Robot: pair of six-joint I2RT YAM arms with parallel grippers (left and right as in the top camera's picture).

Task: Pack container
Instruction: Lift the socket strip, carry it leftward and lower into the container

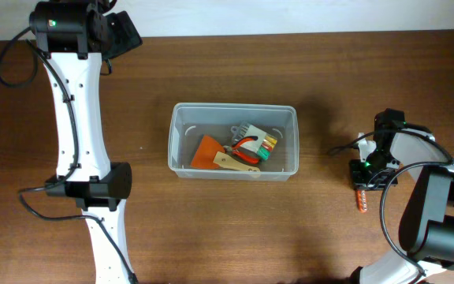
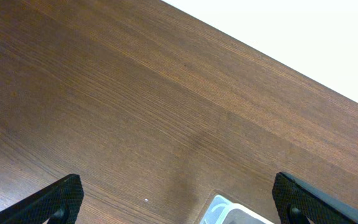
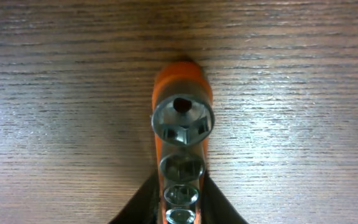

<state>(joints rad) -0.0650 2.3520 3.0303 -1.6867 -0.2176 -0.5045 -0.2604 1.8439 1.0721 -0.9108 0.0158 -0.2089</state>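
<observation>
The clear plastic container (image 1: pixel 233 107) stands mid-table and holds several small tools, among them an orange scraper (image 1: pixel 206 151) and red-handled pliers (image 1: pixel 247 145). At the right, an orange socket rail (image 3: pixel 180 93) carrying steel sockets (image 3: pixel 182 121) lies flat on the wood. My right gripper (image 3: pixel 180 200) is closing on its near end, one black finger (image 3: pixel 139 208) on each side. From above, that rail (image 1: pixel 360 202) pokes out below the right gripper (image 1: pixel 366 178). My left gripper (image 2: pixel 182 208) hangs open over bare wood at the far left, with a corner of the container (image 2: pixel 227 213) just below it.
The table's back edge meets a white surface (image 2: pixel 303 37) behind the left arm. The left arm's white links (image 1: pixel 77 118) stretch along the table's left side. Black cables (image 1: pixel 345 147) trail beside the right wrist.
</observation>
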